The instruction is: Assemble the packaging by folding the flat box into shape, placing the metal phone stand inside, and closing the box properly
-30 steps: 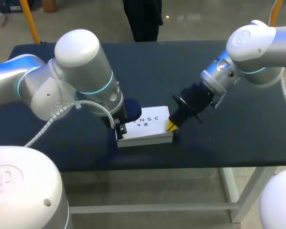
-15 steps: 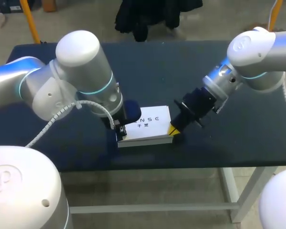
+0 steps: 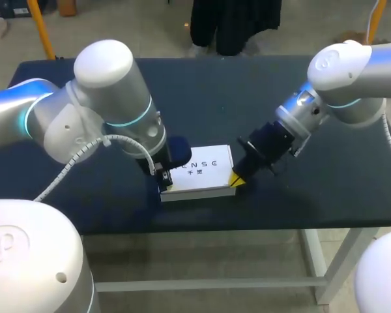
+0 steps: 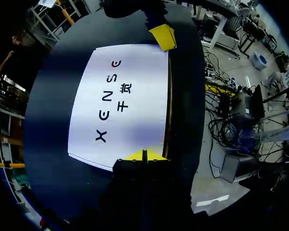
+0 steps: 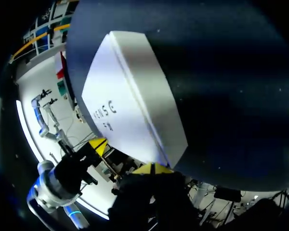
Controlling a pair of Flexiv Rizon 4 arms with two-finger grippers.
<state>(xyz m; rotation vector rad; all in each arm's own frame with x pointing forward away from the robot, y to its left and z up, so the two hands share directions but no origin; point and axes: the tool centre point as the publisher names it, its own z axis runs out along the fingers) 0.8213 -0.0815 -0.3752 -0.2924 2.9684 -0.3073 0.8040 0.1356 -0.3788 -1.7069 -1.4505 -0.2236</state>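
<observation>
Pressing box (image 3: 202,171) at desk (image 3: 247,98) front edge from both ends with left gripper (image 4: 143,155) and right gripper (image 3: 236,180), tips together, likely seating flaps.

Dark navy table (image 3: 247,85), matte top; pale metal legs (image 3: 330,267), crossbar (image 3: 202,284) below.

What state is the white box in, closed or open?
Closed. The white box has its printed top flat and flush on its walls in all views; no flap stands up.

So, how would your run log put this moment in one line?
box: looks closed, on table | left jaws: shut, at one end | right jaws: shut, at opposite end
</observation>
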